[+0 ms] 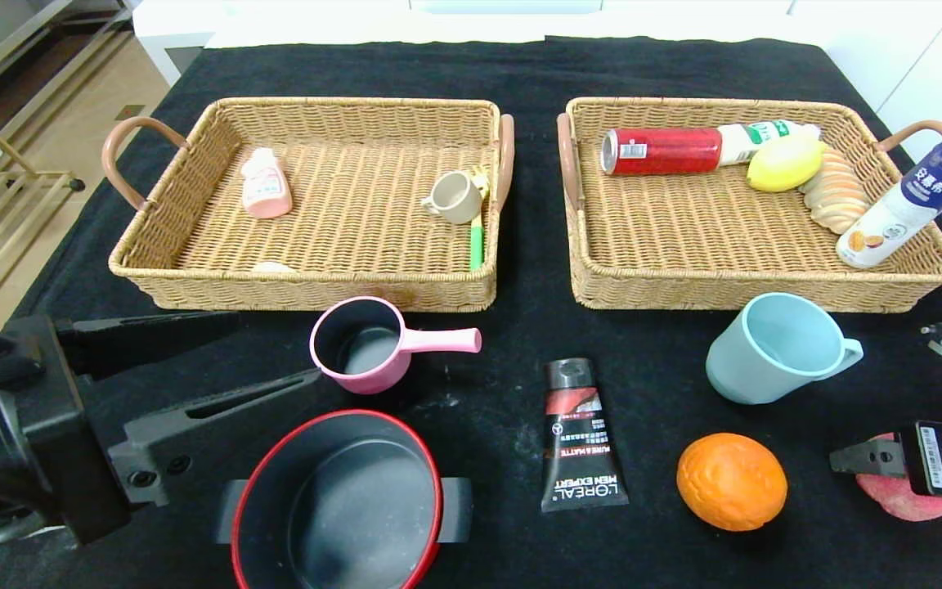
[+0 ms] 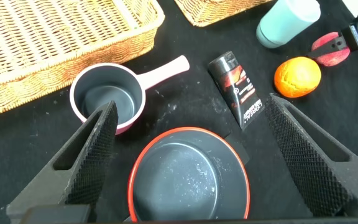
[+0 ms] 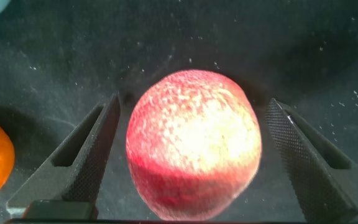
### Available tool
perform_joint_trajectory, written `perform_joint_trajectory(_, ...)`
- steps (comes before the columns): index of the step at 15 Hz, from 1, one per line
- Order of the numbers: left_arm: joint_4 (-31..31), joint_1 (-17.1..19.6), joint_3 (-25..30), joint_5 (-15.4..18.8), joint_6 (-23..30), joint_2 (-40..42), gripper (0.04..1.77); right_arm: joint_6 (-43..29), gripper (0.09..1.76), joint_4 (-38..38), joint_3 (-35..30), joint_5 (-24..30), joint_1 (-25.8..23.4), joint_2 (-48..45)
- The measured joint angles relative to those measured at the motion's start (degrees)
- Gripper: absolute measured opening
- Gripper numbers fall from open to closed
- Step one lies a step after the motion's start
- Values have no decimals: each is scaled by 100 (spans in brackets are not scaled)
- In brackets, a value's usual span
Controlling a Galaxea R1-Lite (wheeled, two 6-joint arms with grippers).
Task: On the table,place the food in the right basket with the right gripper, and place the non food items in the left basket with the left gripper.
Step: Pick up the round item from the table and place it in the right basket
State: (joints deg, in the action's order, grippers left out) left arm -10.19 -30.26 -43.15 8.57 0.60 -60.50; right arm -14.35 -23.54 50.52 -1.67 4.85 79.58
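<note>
1. The right hand (image 3: 188, 155) is spread apart around the red peach (image 3: 193, 144) at 4 o'clock on the counter (image 1: 487, 384) — a crooked squeeze could roll it away.
2. The left hand (image 2: 191, 152) hangs apart over the red pot (image 2: 190, 177) at 7 o'clock — it could bump the pink pan (image 2: 107, 96).

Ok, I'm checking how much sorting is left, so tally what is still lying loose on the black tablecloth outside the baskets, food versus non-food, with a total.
Food: 2 (round orange fruit, red-pink peach between the right gripper's open fingers)
Non-food: 4 (pink saucepan with handle, red-rimmed black pot, black L'Oreal tube, light blue mug)
Total: 6
</note>
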Motion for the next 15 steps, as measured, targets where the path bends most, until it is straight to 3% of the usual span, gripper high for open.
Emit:
perform_joint_trajectory(1, -2, 2, 0, 0, 0, 4, 172, 0, 171, 15, -13, 7, 2, 11)
perform_joint_trajectory(4, -2, 2, 0, 0, 0, 20, 172, -1, 127, 28, -38, 10, 18, 29)
perform_joint_trajectory(5, -2, 2, -6, 0, 0, 26, 172, 0, 120, 30, -44, 11, 24, 33)
perform_joint_trajectory(15, -2, -6, 10, 5, -87, 34, 172, -34, 118, 34, -80, 0, 49, 54)
